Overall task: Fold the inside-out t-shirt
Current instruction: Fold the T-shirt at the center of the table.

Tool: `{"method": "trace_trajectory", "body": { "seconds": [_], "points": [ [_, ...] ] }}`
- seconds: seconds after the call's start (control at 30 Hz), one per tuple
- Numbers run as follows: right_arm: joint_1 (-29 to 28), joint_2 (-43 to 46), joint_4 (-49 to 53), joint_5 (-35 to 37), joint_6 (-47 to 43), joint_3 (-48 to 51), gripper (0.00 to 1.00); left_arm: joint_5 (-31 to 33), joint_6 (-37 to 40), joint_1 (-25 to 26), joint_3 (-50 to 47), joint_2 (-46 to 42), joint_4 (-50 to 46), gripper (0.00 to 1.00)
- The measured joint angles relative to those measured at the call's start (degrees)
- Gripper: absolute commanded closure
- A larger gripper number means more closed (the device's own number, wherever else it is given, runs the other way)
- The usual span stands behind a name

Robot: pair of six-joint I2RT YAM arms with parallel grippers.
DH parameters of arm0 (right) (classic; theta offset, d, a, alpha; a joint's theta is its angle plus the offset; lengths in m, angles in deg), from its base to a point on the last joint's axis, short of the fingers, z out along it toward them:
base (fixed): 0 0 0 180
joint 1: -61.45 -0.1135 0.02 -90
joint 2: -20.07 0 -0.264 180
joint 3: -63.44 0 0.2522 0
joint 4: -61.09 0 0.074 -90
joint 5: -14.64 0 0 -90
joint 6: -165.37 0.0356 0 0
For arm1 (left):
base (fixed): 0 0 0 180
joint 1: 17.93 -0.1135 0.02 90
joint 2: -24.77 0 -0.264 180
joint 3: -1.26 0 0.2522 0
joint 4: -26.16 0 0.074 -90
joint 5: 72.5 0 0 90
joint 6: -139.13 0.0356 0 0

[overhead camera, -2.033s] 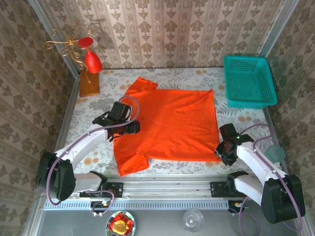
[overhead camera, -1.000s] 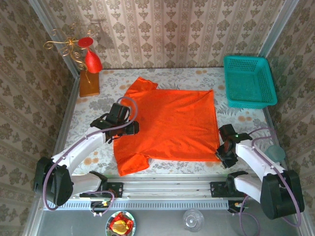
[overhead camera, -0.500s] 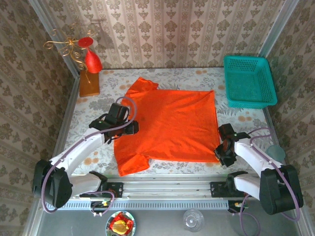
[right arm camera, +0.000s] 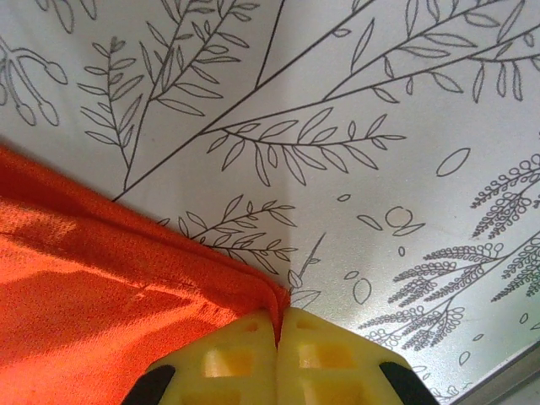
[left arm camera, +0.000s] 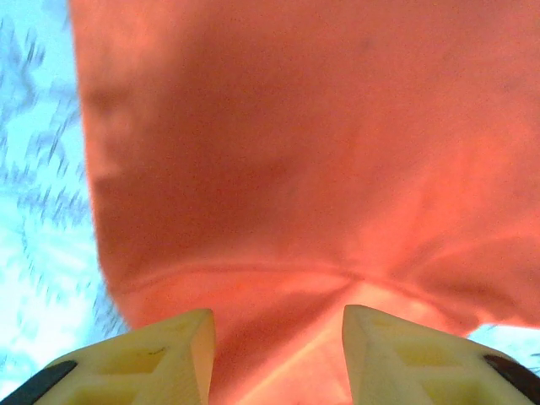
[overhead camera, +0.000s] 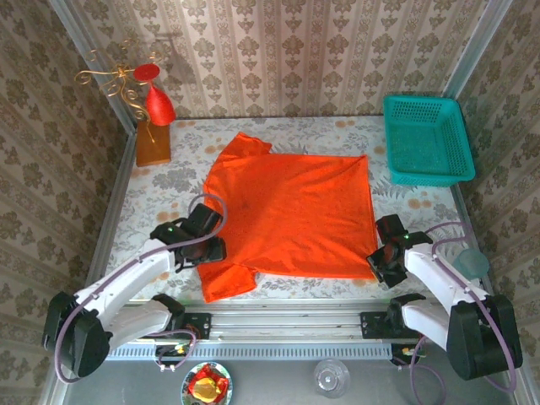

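- The inside-out t-shirt (overhead camera: 287, 211) is lying spread flat on the patterned table (overhead camera: 169, 177), between the two arms, with one sleeve pointing away from them and the other toward the near edge.
- The left gripper (overhead camera: 202, 245) is hanging over the shirt's left side, just above the near sleeve.
- In the left wrist view, the left gripper (left arm camera: 278, 325) is standing with its two pale fingers (left arm camera: 181, 346) apart, and the orange fabric (left arm camera: 295, 152) is showing in the gap between them and stretching ahead of them.
- A seam or crease in the cloth is running across just ahead of those fingertips; the pale tablecloth is showing off to their left.
- Whether the left fingertips are touching the cloth is not clear from the blurred close view.
- The right gripper (overhead camera: 377, 260) is sitting at the shirt's near right corner.
- In the right wrist view, the right gripper (right arm camera: 277, 316) is pressing its yellow fingers together, and the folded edge of the shirt (right arm camera: 84, 287) is running right into the seam between them, so it is pinching that corner.
- From these fingertips the fabric is spreading to the left, while the bare leaf-printed table (right arm camera: 380, 126) is lying ahead and to the right.
- A teal basket (overhead camera: 430, 179) is resting well ahead of the right gripper, at the far right of the table.
- A red wine glass (overhead camera: 160, 105) is hanging on a gold rack far ahead of the left gripper, in the far left corner.
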Motion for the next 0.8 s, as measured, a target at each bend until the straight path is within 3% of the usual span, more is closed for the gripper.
{"method": "trace_trajectory", "body": {
  "seconds": [0.37, 0.57, 0.8],
  "points": [
    [0.1, 0.5, -0.5, -0.2, 0.0, 0.4, 0.97, 1.8, -20.2, 13.1, -4.6, -1.0, -8.7, 0.56],
    [0.2, 0.4, -0.9, -0.4, 0.0, 0.4, 0.97, 1.3, -25.9, 18.2, -7.6, -1.0, -8.6, 0.62],
    [0.2, 0.1, -1.0, -0.4, -0.1, 0.4, 0.97, 1.2, -28.8, 19.6, -9.9, -1.0, -8.9, 0.67]
  ]
}}
